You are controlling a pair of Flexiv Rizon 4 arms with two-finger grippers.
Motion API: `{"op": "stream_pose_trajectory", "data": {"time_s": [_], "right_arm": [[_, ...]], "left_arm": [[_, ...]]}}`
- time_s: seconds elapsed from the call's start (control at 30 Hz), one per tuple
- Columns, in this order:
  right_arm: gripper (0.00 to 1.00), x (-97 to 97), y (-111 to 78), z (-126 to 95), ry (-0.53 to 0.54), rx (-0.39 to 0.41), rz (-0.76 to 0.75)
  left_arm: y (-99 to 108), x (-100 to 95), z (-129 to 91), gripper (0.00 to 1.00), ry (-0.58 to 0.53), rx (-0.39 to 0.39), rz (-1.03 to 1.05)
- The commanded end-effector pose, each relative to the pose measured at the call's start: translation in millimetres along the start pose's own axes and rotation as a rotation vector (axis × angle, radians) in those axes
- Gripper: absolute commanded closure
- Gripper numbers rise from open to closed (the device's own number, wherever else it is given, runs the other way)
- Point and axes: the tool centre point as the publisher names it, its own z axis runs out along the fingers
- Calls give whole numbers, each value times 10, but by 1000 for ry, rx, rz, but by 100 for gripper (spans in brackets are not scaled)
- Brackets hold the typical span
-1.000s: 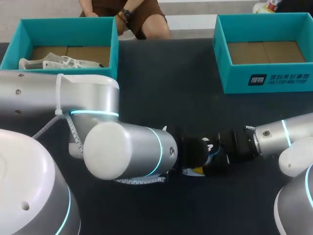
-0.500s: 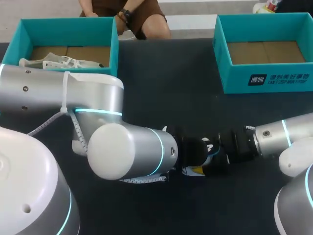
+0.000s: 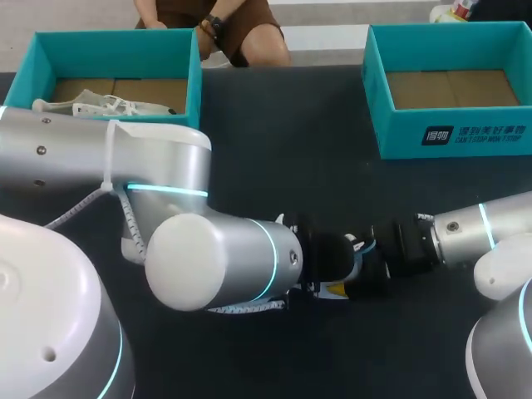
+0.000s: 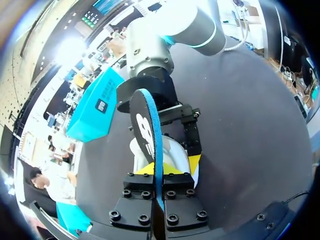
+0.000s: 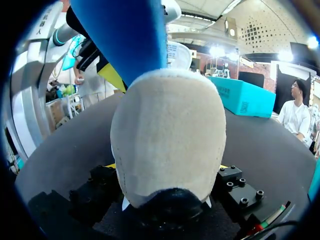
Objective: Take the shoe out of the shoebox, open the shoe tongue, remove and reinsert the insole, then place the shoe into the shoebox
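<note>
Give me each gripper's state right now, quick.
Left gripper: closed on the blue insole.
Right gripper: closed on the white shoe.

left wrist: insole (image 4: 149,125) lower end buried in my left gripper (image 4: 165,170) | head: left arm (image 3: 208,258) hides that gripper and most of the shoe (image 3: 359,246) | right wrist: shoe fills my view, right gripper (image 5: 167,167) yellow tips all but covered
</note>
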Motion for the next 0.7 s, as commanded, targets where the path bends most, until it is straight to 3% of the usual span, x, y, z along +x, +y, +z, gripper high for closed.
{"op": "stream_pose_trajectory", "data": {"time_s": [0.03, 0.33, 0.7], "right_arm": [[100, 2, -22, 34, -1, 6, 0], [100, 2, -22, 34, -1, 6, 0], [100, 2, -22, 34, -1, 6, 0]], "left_arm": [[-7, -98, -183, 100, 15, 12, -15], [-192, -233, -293, 100, 116, 30, -50], [-257, -362, -303, 100, 219, 4, -91]]}}
